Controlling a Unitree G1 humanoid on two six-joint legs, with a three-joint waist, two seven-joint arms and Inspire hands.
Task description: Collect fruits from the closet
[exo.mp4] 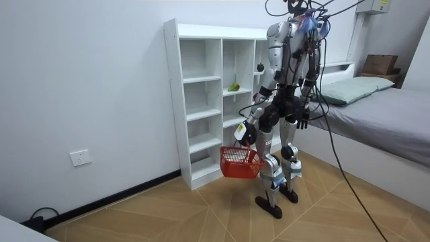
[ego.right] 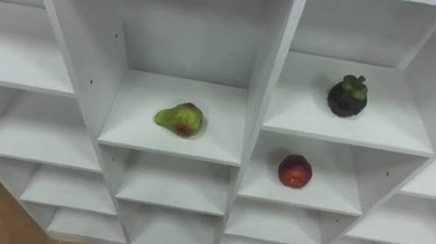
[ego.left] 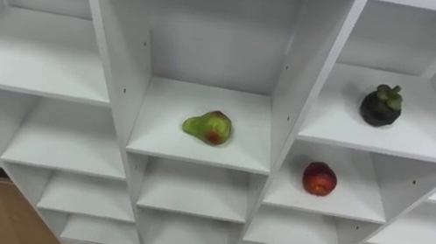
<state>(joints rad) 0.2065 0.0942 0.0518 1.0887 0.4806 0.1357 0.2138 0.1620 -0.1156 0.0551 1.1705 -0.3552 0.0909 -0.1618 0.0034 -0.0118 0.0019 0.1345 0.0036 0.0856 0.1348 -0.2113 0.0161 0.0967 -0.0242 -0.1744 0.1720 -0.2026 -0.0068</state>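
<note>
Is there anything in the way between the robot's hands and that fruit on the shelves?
Nothing visible. The white open-fronted shelf unit has no doors, and the green-red pear, dark round mangosteen and red round fruit each lie alone in their compartments. The left hand holds a red plastic basket below them.

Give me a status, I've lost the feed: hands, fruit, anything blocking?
Left hand holds red basket; right hand hangs at side. Pear, dark fruit, red fruit all on shelves. Nothing in the way.
</note>
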